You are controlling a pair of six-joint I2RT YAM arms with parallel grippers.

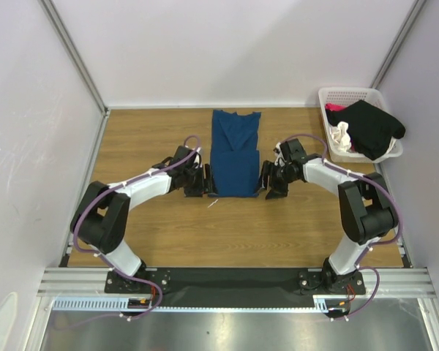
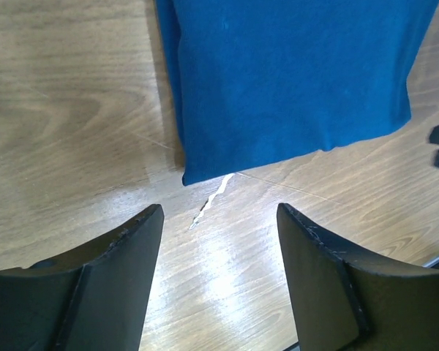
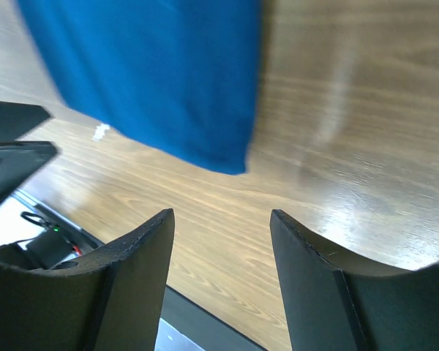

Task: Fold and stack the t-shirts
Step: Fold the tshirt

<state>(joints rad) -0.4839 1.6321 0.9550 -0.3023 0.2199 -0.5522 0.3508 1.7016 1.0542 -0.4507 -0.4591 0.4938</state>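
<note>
Pale walls (image 1: 227, 51), wooden tabletop (image 1: 146, 146) (glossy sheen), metal corner posts (image 1: 73, 55)

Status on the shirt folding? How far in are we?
Early. Done: the blue t-shirt lies on the table, apparently folded into a narrow lengthwise strip. In hand: nothing gripped; the left gripper and right gripper are open, flanking its near corners. Left: the cross fold, then the black shirt, cream shirt and pink shirt piled in the basket. No stack yet.

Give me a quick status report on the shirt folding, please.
Left gripper, right gripper open, empty, flanking blue t-shirt. It lies folded lengthwise on table. Black t-shirt in basket. Nothing blocking.
</note>
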